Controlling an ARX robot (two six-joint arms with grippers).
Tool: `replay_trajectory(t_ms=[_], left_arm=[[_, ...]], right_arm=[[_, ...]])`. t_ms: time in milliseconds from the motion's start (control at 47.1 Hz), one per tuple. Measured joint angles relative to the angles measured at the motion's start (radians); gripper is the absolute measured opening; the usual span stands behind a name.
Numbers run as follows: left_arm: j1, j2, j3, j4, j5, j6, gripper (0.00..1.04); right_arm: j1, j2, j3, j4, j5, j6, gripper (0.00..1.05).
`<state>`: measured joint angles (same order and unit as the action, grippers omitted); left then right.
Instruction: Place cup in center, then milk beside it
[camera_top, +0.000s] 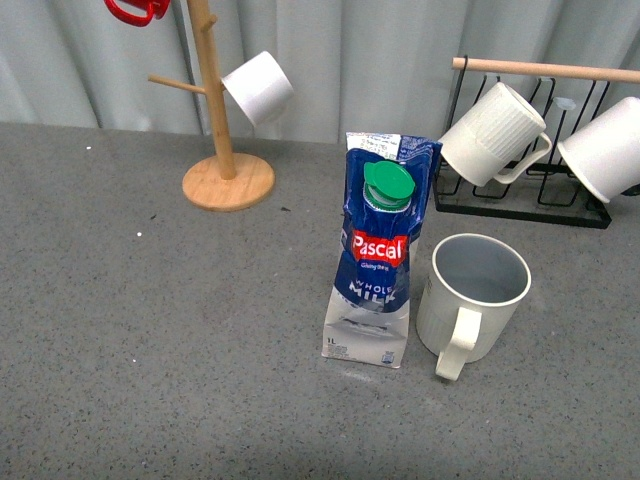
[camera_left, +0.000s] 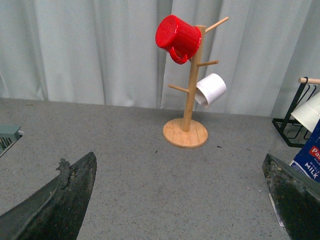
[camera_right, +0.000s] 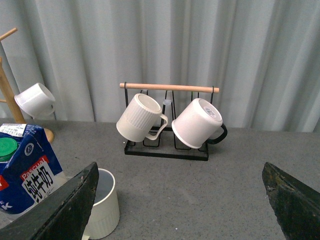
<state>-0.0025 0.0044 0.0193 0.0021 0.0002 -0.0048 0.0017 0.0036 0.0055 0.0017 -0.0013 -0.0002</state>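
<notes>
Front view: grey speckled table (camera_top: 150, 330) backed by a pale curtain (camera_top: 400, 60); milk (camera_top: 376, 262) upright at centre, cup (camera_top: 470, 299) just beside it, handle toward camera; wooden tree (camera_top: 222, 120) and black rack (camera_top: 520, 190) behind. Left wrist: left gripper (camera_left: 175, 210) spread wide above bare table, red mug (camera_left: 177, 37) on tree. Right wrist: right gripper (camera_right: 180, 210) spread wide, milk and cup near one finger, rack with two mugs beyond.

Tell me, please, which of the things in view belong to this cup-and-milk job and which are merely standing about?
Belonging to the job:
- cup, upright on the table
- milk, standing close beside the cup

Merely standing about:
- wooden mug tree with red mug and small white cup
- black rack with ribbed white mug and smooth white mug
</notes>
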Motion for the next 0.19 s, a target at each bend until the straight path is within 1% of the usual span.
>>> replay_trajectory(t_ms=[191], left_arm=[[0.0,0.0,0.0,0.0,0.0,0.0,0.98]], right_arm=[[0.0,0.0,0.0,0.0,0.0,0.0,0.96]])
